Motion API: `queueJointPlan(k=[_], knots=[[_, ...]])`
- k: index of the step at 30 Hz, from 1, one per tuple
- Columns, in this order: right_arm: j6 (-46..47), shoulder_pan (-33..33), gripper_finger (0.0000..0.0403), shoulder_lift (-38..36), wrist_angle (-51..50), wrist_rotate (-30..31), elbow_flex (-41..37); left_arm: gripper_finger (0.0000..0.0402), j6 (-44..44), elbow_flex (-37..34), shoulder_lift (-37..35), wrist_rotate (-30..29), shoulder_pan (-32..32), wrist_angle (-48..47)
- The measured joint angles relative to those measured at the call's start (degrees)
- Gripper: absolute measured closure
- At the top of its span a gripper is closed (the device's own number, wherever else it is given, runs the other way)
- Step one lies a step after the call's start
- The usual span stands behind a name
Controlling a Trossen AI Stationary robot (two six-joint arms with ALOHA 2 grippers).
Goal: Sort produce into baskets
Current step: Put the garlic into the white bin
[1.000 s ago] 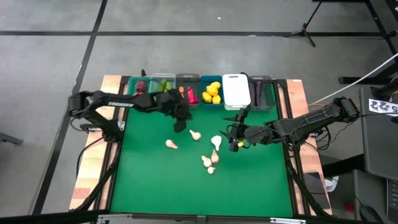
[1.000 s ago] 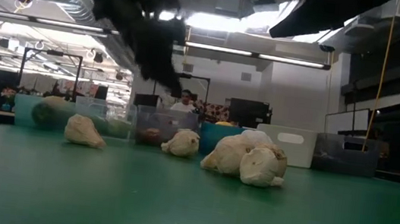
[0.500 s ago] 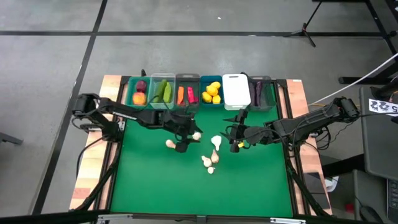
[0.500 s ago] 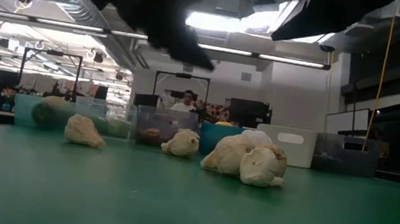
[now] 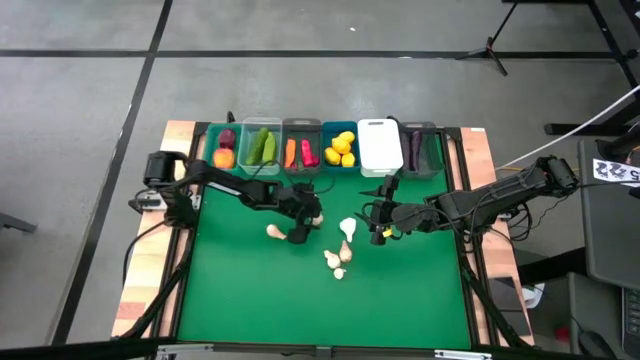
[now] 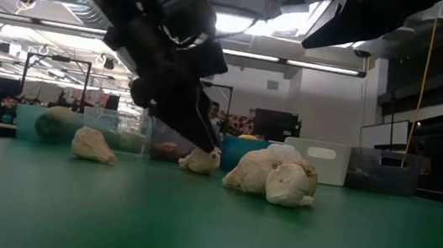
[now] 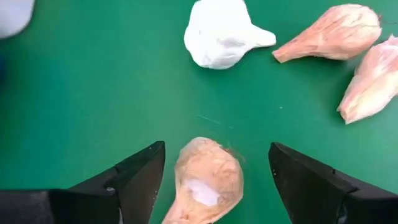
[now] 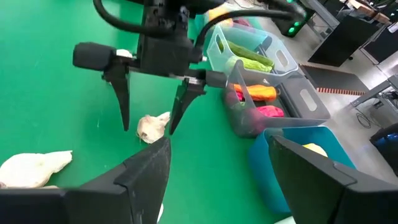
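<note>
Several whitish garlic pieces lie on the green mat (image 5: 240,290). My left gripper (image 5: 307,220) is low over one of them, open, with a finger on each side of that garlic (image 7: 205,180) and not touching it; the right wrist view shows the same garlic (image 8: 152,126) between its fingers. My right gripper (image 5: 378,224) waits open to the right of the garlic cluster (image 5: 342,250). Along the far edge stand the baskets: teal (image 5: 222,148), clear (image 5: 262,146), grey (image 5: 300,150), blue (image 5: 341,148), white (image 5: 380,146) and dark (image 5: 423,148).
A lone garlic (image 5: 275,231) lies left of my left gripper. White garlic (image 7: 221,40) and two tan ones (image 7: 329,31) lie just beyond its fingers. The filled baskets hold coloured produce. The near half of the mat is bare green.
My left gripper has come from beside the clear and grey baskets toward the near edge and down to the mat, opening on the way, and now straddles one garlic. The garlic pieces have stayed where they were.
</note>
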Motion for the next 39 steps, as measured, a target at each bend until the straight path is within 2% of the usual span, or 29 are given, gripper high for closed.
queueJointPlan(k=[11, 17, 22, 27, 35, 39], knots=[[1.0, 0.0, 0.0134, 0.0, -0.1, 0.0, 0.0, 0.0128, -1.9, 0.0, 3.2, -0.2, 1.0, -0.3], [1.0, 0.0, 0.0134, -0.3, 0.0, 0.0, 0.0, 0.0170, -4.7, 0.0, 3.1, -0.2, 1.0, 0.5], [1.0, 0.0, 0.0134, -1.3, 0.3, 0.0, 0.0, 0.0220, -5.2, 0.0, 3.1, -0.2, 1.0, 0.5], [0.9, 0.0, 0.0134, -4.0, 0.0, 0.0, 0.2, 0.0257, -5.5, 0.5, 3.0, -0.3, 1.0, 0.5], [0.9, 0.0, 0.0134, -11.9, 0.0, 0.0, 0.2, 0.0255, -5.8, 4.8, 3.0, -2.3, 1.1, 0.9], [1.1, 0.0, 0.0134, -15.6, 0.0, 0.0, 0.2, 0.0251, -4.1, 9.9, 3.0, -7.2, 1.3, 3.4]])
